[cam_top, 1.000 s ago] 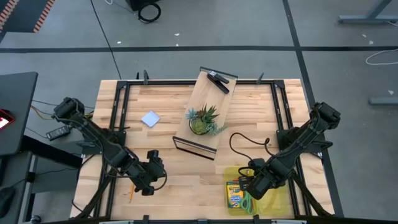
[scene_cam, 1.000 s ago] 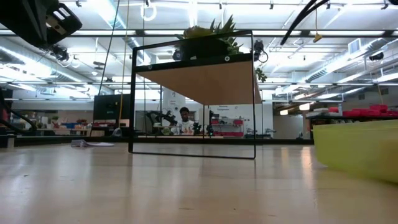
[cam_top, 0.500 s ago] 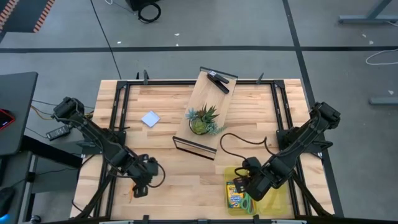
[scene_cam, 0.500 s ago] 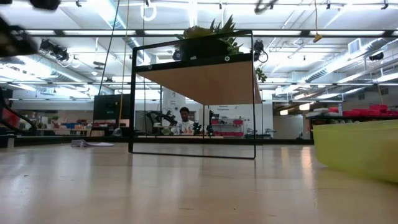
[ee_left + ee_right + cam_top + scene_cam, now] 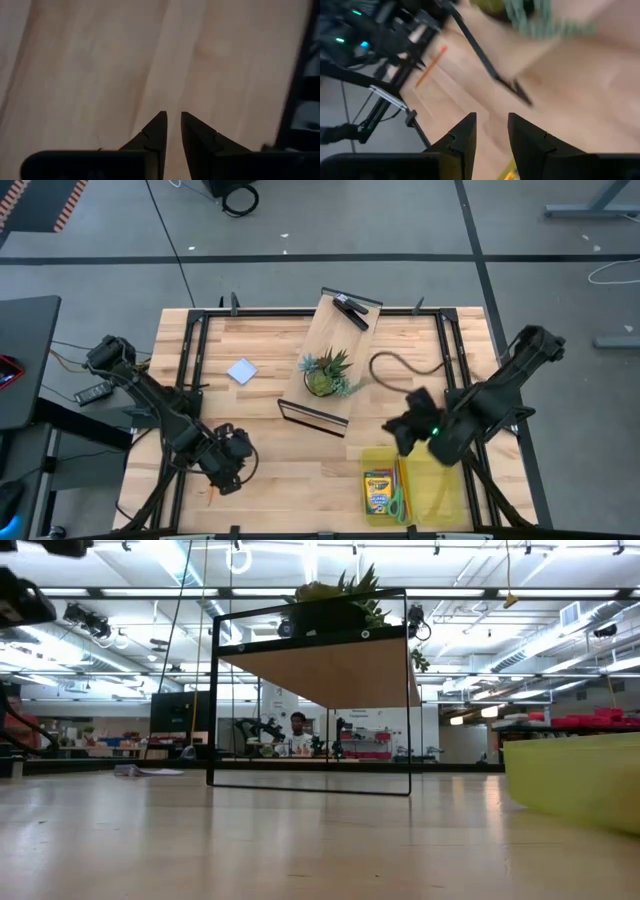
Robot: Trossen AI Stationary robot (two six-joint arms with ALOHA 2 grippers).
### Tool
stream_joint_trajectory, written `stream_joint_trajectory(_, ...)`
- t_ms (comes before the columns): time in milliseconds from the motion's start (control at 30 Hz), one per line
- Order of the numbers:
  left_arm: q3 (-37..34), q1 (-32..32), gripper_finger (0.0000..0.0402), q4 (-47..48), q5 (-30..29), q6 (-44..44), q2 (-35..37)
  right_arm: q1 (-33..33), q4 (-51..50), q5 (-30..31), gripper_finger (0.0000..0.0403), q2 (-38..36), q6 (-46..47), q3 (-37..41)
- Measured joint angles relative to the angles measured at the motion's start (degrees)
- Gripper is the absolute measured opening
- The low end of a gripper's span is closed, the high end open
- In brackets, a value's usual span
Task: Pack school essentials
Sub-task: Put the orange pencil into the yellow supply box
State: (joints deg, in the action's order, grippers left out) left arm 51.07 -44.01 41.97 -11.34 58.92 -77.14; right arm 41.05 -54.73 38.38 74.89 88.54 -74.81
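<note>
Bare tabletop [image 5: 290, 470] separates left end effector [image 5: 232, 476] from yellow tray [image 5: 450, 490]

I work in a big robotics lab: my wooden table [image 5: 270, 470] stands on a grey concrete floor [image 5: 330, 230], with ceiling strip lights [image 5: 300, 590], cluttered benches [image 5: 300, 752] and a seated person [image 5: 297, 730] beyond.

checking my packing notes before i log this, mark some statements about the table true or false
1. The crayon box lies in the yellow bin. True.
2. The scissors lie on the bare table. False: they lie in the bin beside the crayon box.
3. The pale pad is in the bin. False: it lies on the table, left of the plant.
4. The left gripper holds nothing. True.
</note>
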Motion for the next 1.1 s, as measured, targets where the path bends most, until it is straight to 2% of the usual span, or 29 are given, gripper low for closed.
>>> stream_joint_trajectory(100, 0.0, 0.02, 0.0059, -0.85, -1.78, 0.82, 0.0, -1.13, 0.04, 0.9, 0.0117, -4.81, -10.34, 0.0)
stream_joint_trajectory(300, 0.0, 1.88, 0.0049, 0.71, -2.09, 14.29, 0.0, -4.69, 0.32, 0.76, 0.0117, -12.79, -27.36, -0.02)
stream_joint_trajectory(433, 0.0, 2.17, 0.0048, 1.46, -5.01, 22.56, 0.0, -5.75, 1.4, -0.14, 0.0117, -16.51, -33.66, -0.02)
stream_joint_trajectory(533, 0.0, 1.72, 0.0048, 5.41, -7.83, 28.47, 0.0, -5.79, 1.65, -0.56, 0.0117, -18.85, -38.13, -0.02)
stream_joint_trajectory(700, 0.0, 0.27, 0.0048, 15.67, -8.33, 36.69, 0.02, -5.8, 1.67, 1.29, 0.0117, -21.44, -42.35, -0.02)
stream_joint_trajectory(767, -0.11, -0.13, 0.0048, 17.0, -8.26, 37.93, 0.02, -5.8, 1.65, 2.66, 0.0117, -21.59, -43.01, -0.02)
stream_joint_trajectory(867, -2.93, 0.19, 0.0047, 14.22, -7.78, 38.29, 0.78, -5.8, 1.52, 2.83, 0.0117, -21.29, -43.22, -0.02)
stream_joint_trajectory(967, -9.03, 1.03, 0.0044, 5.15, -6.23, 38.37, 2.35, -5.78, 1.06, 2.83, 0.0117, -20.75, -43.27, -0.02)
stream_joint_trajectory(1100, -17.31, 2.97, 0.0039, -5.83, 0.36, 38.47, 6.21, -5.78, 1.06, 2.94, 0.0117, -20.57, -43.65, -0.02)
